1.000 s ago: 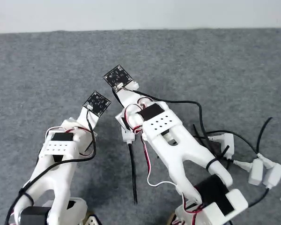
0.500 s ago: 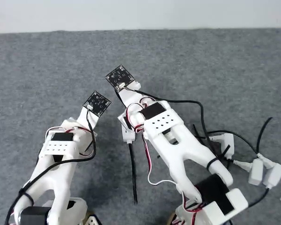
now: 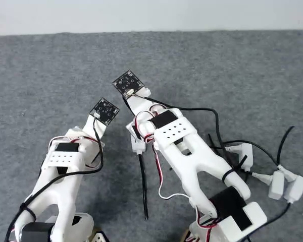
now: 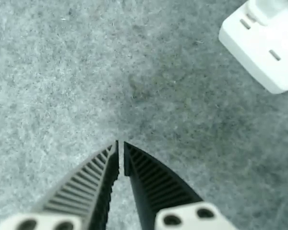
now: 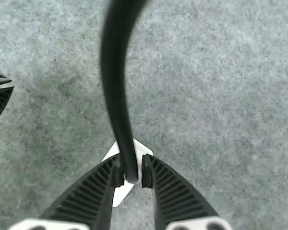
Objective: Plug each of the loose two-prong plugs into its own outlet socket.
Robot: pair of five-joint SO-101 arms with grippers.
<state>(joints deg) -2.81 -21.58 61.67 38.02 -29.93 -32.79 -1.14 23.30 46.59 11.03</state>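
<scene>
Where right pincer (image 5: pixel 133 175) grips it, plug (image 5: pixel 119 194) white, black cord (image 5: pixel 116 96) attached.

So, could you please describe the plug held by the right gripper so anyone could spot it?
On the grey mat, look between the two white arms. There the right gripper pinches a small white plug; unlike the loose connectors at the right edge, it has a black cord curving upward.

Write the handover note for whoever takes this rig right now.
Left gripper: jaws shut, empty, over grey carpet, near a white slotted socket block.
Right gripper: jaws shut on the black cable above a white plastic piece, perhaps that same block.
More white plugs and sockets lie loose at the carpet's right side.
Done: no plug visibly seated. Left: every mating.
</scene>
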